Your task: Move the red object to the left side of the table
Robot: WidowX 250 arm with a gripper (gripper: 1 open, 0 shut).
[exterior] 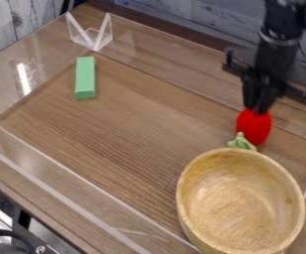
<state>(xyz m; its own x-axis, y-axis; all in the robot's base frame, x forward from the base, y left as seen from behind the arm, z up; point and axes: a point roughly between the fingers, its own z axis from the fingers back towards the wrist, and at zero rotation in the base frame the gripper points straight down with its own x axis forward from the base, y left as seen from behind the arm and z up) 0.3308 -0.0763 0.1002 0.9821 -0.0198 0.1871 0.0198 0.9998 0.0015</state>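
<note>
Red and rounded, the strawberry toy is sitting on the table at about three o'clock from the centre, close to the right-hand clear wall, with its green stem pointing down toward the wooden bowl just beside it at six o'clock. The gripper is hanging directly above the toy, at its twelve o'clock, pointing almost straight down. Its jaws are drawn together into a narrow dark tip and are holding nothing; that tip is appearing to sit just over the top of the toy, and whether it is touching cannot be told from this view.

So the toy is lying straight below the gripper, its long axis running roughly from twelve to six o'clock in the picture. My judgement is that a fresh grasp is needed: the jaws would have to open and come down around the toy's sides.

Open room is stretching toward nine o'clock, where bare wood is running across to the left wall. The green block is lying well apart at ten o'clock, and the bowl's rim is crowding the toy from below.
</note>
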